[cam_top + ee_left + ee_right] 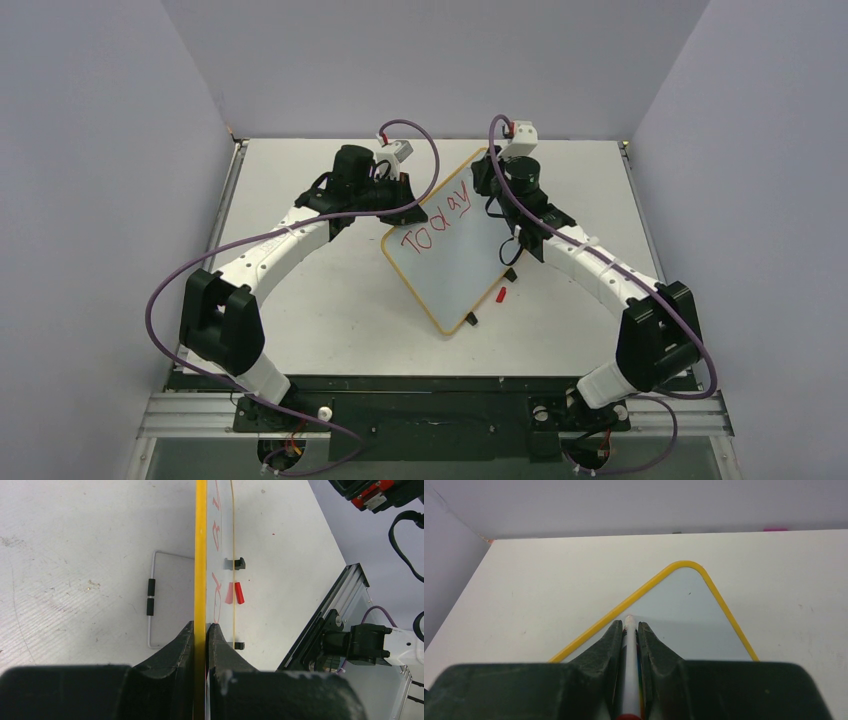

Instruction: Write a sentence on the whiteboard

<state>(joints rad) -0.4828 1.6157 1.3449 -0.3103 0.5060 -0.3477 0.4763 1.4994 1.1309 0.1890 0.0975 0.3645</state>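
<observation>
Top external view has the whiteboard sitting around the middle of the table, turned like a diamond with one corner toward the far edge and one toward the near edge. So far the sentence only reads "Today" in red, up in the far half of the board.

Handling-wise, I'd guess the board is a light, stiff, thin panel with a glossy face. That means it'll probably skate or spin on the table as soon as a pen pushes on it. The frame is the obvious place to hold it, since that keeps fingers off the wet ink.

The left gripper is doing exactly that, with its fingers pinched tight on the yellow frame at the board's left edge. The right gripper is clamped narrow around a slim white marker, tip pointing at the board's far corner. I can't tell if the tip is actually touching.

The table is matte white and a bit scuffed. A loose red cap lies just off the board's right edge, near its two black clips. A thin wire loop shows on the far side of the frame in the left wrist view. Plain pale walls close in three sides, with free space all round the board.
</observation>
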